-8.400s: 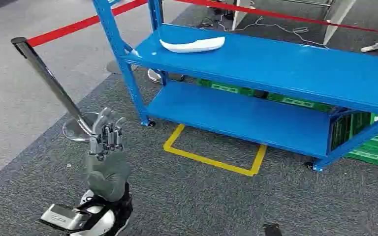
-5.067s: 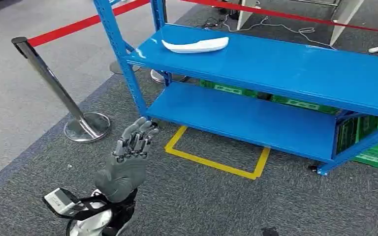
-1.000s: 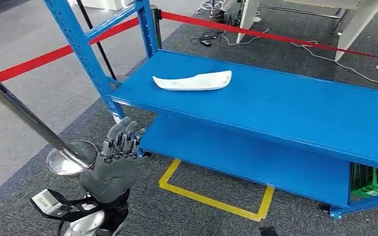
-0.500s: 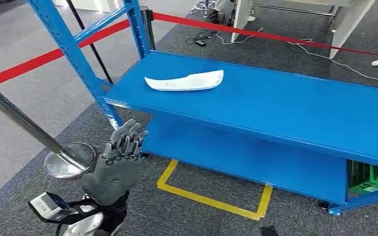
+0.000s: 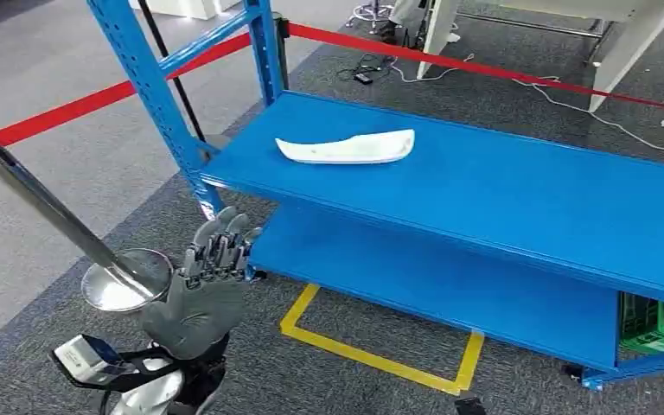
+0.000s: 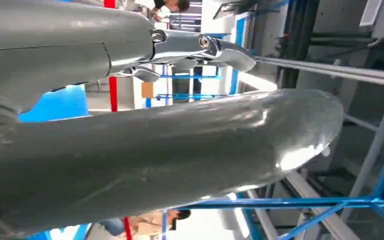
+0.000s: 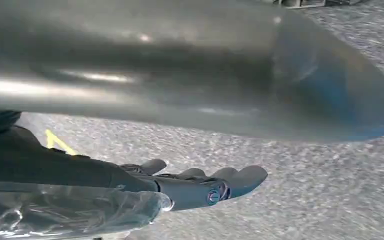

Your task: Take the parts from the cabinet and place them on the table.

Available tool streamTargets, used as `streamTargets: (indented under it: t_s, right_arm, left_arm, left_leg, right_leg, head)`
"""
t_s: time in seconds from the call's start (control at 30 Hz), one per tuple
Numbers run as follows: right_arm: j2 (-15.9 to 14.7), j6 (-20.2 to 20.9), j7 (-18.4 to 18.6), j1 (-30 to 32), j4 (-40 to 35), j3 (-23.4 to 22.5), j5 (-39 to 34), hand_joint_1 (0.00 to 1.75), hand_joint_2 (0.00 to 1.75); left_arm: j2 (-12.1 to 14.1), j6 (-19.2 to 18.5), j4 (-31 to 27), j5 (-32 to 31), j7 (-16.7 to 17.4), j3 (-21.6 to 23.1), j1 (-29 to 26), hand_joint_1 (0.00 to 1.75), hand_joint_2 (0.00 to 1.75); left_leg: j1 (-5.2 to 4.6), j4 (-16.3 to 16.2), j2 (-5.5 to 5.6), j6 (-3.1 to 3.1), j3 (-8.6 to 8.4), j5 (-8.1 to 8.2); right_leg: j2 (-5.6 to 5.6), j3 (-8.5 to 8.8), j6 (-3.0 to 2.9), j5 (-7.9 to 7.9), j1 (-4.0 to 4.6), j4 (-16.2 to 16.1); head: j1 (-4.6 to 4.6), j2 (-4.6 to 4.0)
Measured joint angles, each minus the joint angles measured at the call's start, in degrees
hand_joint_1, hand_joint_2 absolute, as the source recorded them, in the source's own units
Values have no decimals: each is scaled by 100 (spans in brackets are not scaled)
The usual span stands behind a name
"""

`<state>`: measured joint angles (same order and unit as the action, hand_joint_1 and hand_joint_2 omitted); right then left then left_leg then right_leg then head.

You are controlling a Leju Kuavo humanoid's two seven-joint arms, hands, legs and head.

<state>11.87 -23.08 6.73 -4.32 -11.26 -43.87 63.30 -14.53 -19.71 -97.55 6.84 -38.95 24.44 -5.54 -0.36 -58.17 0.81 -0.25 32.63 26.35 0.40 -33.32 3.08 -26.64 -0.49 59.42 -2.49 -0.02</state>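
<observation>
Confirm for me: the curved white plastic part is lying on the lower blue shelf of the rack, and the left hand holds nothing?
Not quite. The curved white plastic part lies on the upper blue shelf, as the head view shows. The left hand does hold nothing.

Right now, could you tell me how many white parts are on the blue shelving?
1: a white part lies on the upper shelf, near its left end. The lower shelf is partly hidden, so more may be there.

A blue rack (image 5: pixel 484 186) stands on grey carpet (image 5: pixel 311 380), a white curved part (image 5: pixel 346 148) lying near the left end of its upper shelf.
</observation>
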Motion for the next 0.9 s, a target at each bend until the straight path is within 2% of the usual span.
streamTargets:
  t_s: [0.1, 0.17, 0.2, 0.27, 0.3, 0.33, 0.37, 0.4, 0.43, 0.47, 0.5, 0.53, 0.6, 0.67, 0.7, 0.77, 0.8, 0.83, 0.87, 0.9]
  right_arm:
    - [-2, -2, 13, 6, -2, -22, -11, 0, 0]
    - [9, -4, 22, 9, -2, -35, -7, 0, 0]
    - [9, -9, 22, 2, -2, -35, -7, 0, 0]
    - [9, -9, 24, 1, -2, -37, -7, 0, 0]
    - [7, -9, 31, 4, -2, -39, -9, 0, 0]
    - [7, -9, 37, 5, -2, -46, -9, 0, 0]
    - [9, -9, 37, 4, -2, -50, -7, 0, 0]
    - [9, -9, 37, 3, -2, -59, -7, 0, 0]
    - [9, -9, 35, 3, -2, -68, -7, 0, 0]
    - [9, -9, 35, 3, -2, -77, -9, 0, 0]
    - [4, -9, 33, -1, -4, -85, -9, 0, 0]
    - [4, -9, 26, -2, -4, -90, -9, 0, 0]
    - [4, -9, 24, 2, -4, -94, -9, 0, 0]
    - [4, -9, 26, -5, -7, -96, -9, 0, 0]
    - [4, -9, 26, -12, -7, -98, -9, 0, 0]
    - [4, -9, 28, -11, -7, -112, -9, 0, 0]
    - [4, -9, 44, -4, -7, -120, -9, 0, 0]
    - [4, -2, 85, 4, -7, -125, -9, 0, 0]
    - [4, 0, 172, 5, -7, -131, -9, 0, 0]
    - [4, 4, 269, 2, -7, -136, -9, 0, 0]
  left_arm:
    - [4, 68, 9, 77, 0, 0, 3, 0, 0]
    - [11, 105, 11, 98, 0, 2, 6, 0, 0]
    - [11, 114, 11, 101, 0, 0, 5, 0, 0]
    - [13, 135, 17, 105, 0, -7, 4, 0, 0]
    - [15, 144, 22, 105, 0, -9, 3, 0, 0]
    - [15, 144, 26, 111, 0, -11, 3, 0, 0]
    - [13, 144, 28, 133, 0, -11, 3, 0, 0]
    - [13, 142, 31, 140, 0, -9, 4, 0, 0]
    - [13, 138, 31, 144, 0, -9, 4, 0, 0]
    - [13, 133, 33, 153, 0, -9, 4, 0, 0]
    - [11, 131, 33, 155, 0, -7, 5, 0, 0]
    - [11, 131, 37, 155, 0, -2, 6, 0, 0]
    - [11, 131, 44, 151, 0, -4, 4, 0, 0]
    - [4, 129, 46, 149, 0, -2, 5, 0, 0]
    - [4, 125, 46, 149, 0, 0, 5, 0, 0]
    - [4, 122, 50, 149, 0, -2, 5, 0, 0]
    - [7, 122, 55, 151, 0, -2, 4, 0, 0]
    - [7, 122, 59, 164, 0, -7, 3, 0, 0]
    - [4, 127, 61, 199, 0, -11, 3, 0, 0]
    - [2, 162, 66, 210, 0, -13, 3, 0, 0]
  left_leg:
    - [20, 51, -4, -69, 5, -42]
    - [16, -38, -18, -144, 46, 68]
    - [21, -333, -19, -177, 186, 240]
    - [45, -1240, -20, -221, 670, 610]
    - [50, -1598, -21, -232, 884, 690]
    - [56, -1680, -21, -237, 970, 631]
    - [61, -1529, -21, -234, 932, 439]
    - [66, -1172, -22, -226, 783, 167]
    - [71, -689, -25, -218, 559, -111]
    - [76, -272, -43, -214, 355, -290]
    - [69, -44, -51, -208, 244, -245]
    - [75, 6, -25, -143, 232, -190]
    - [49, 12, -12, -82, 244, -182]
    - [89, 55, -14, -1, 207, -203]
    - [89, 55, -19, 34, 198, -193]
    - [74, 54, -23, 66, 197, -181]
    - [64, 53, -22, 76, 196, -175]
    - [58, 52, -19, 81, 189, -170]
    - [56, 52, -14, 84, 175, -164]
    - [56, 52, -11, 84, 156, -155]
  right_leg:
    - [21, -39, -91, 9, 26, 47]
    - [16, -1, -161, 37, -25, -16]
    - [13, 4, -196, 34, -33, -17]
    - [3, 4, -213, 23, -34, -16]
    - [0, 5, -218, 18, -34, -16]
    - [1, 9, -223, 14, -34, -16]
    - [7, 20, -222, 5, -36, -16]
    - [16, 39, -206, -7, -41, -16]
    - [26, 64, -184, -21, -50, -16]
    - [33, 84, -156, -39, -55, -16]
    - [40, 73, -109, -72, -4, 13]
    - [45, 54, -77, -74, -4, 7]
    - [30, 70, -9, -61, -20, -57]
    - [18, 63, 56, -127, -25, 13]
    - [7, -41, 68, -275, -17, 231]
    - [8, -502, 80, -724, -16, 1166]
    - [9, -720, 86, -860, -14, 1581]
    - [8, -835, 81, -846, -14, 1753]
    - [8, -807, 73, -705, -14, 1645]
    - [8, -670, 63, -475, -14, 1323]
  head:
    - [-15, 0]
    - [-30, 0]
    - [-77, 0]
    - [-72, 0]
    - [-68, 0]
    - [-70, 0]
    - [-70, 0]
    - [-70, 0]
    - [-68, 0]
    - [-72, 0]
    - [-79, 0]
    - [-72, 0]
    - [-46, 0]
    - [-38, 0]
    - [0, 0]
    - [17, 0]
    - [20, 0]
    - [22, 0]
    - [20, 0]
    - [22, 0]
